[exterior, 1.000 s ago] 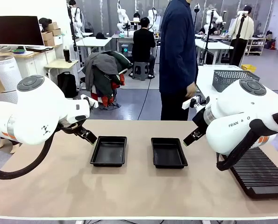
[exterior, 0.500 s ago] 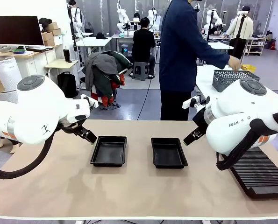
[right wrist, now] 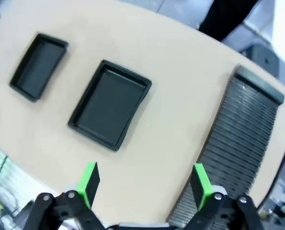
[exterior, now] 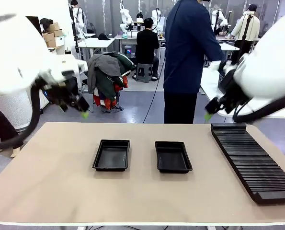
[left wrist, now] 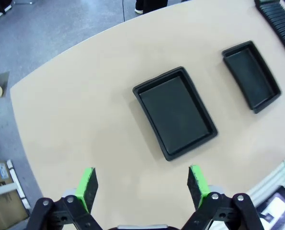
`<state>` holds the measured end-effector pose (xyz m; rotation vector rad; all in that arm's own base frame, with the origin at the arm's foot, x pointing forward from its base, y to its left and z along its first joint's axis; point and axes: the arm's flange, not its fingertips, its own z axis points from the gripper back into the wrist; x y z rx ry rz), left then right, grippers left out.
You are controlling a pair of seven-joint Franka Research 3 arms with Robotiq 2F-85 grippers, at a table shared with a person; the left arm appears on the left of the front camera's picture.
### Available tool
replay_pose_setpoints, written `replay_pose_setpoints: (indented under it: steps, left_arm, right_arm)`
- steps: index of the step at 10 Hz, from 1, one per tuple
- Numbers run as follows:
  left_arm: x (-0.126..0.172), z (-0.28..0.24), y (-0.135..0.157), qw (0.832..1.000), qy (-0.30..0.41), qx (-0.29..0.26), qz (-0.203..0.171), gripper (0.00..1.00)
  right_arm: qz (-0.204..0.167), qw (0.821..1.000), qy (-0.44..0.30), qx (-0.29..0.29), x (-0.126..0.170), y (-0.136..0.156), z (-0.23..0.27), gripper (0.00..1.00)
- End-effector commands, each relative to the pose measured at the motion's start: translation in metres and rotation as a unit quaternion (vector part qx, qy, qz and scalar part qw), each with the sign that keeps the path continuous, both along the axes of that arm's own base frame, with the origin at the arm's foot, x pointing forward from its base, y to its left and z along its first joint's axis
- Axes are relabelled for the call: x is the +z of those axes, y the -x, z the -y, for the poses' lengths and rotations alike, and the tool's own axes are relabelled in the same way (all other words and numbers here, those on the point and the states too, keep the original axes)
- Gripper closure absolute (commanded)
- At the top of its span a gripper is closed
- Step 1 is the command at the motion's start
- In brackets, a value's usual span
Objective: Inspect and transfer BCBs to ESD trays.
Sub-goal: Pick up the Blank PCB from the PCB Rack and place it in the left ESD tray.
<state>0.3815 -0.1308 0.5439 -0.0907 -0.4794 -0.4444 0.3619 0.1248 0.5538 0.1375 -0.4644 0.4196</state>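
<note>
1. Both grippers stand spread wide and hold nothing. The left gripper (left wrist: 142,172) and the right gripper (right wrist: 144,166) each show their green pads well apart, with bare table (exterior: 51,187) beyond them.
2. A second ago each hung low, just beside the outer side of its tray. Both arms have since swung up and outward, so the grippers now ride high over the table's left and right sides, looking down on it.
3. Neither tray has shifted. The left tray (exterior: 112,155) and the right tray (exterior: 173,156) lie side by side at the table's middle, a gap between them. No BCBs lie in either.
4. Lifting the right arm has uncovered the long black rack (exterior: 252,160) along the table's right edge. It was half hidden before.
5. The person (exterior: 188,57) at the far edge has turned toward the neighbouring table on the robot's right. Half a second ago an arm reached to a wire basket there; that hand is now hidden behind the right arm.
6. My reading is that the arms have cleared the working space and the transfer has not begun. Boards probably come from the person's side next.
</note>
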Motion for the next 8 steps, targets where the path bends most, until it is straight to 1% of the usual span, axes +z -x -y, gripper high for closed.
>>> replay_pose_setpoints:
  steps: [1,2,3,4,5,7,8]
  left_arm:
    - [0.049,-0.005,-0.01,0.998,0.033,0.041,-0.034,0.0]
    - [0.07,-0.008,-0.012,0.996,0.053,0.055,-0.053,0.0]
    - [0.089,-0.012,-0.013,0.992,0.065,0.076,-0.073,0.0]
    - [0.111,-0.019,-0.015,0.986,0.092,0.109,-0.084,0.0]
    - [0.129,-0.028,-0.015,0.978,0.129,0.128,-0.1,0.0]
    - [0.16,-0.044,-0.015,0.962,0.158,0.18,-0.13,0.0]
    - [0.171,-0.049,-0.013,0.957,0.186,0.18,-0.132,0.0]
  right_arm:
    - [-0.063,0.995,-0.065,-0.049,0.058,-0.011,0.016,0.0]
    - [-0.091,0.99,-0.083,-0.072,0.087,-0.017,0.035,0.0]
    - [-0.119,0.983,-0.113,-0.082,0.113,-0.018,0.054,0.0]
    - [-0.148,0.974,-0.142,-0.094,0.138,-0.019,0.078,0.0]
    - [-0.17,0.968,-0.156,-0.1,0.156,-0.023,0.098,0.0]
    - [-0.202,0.951,-0.203,-0.119,0.174,-0.031,0.133,0.0]
    - [-0.217,0.941,-0.224,-0.134,0.184,-0.038,0.154,0.0]
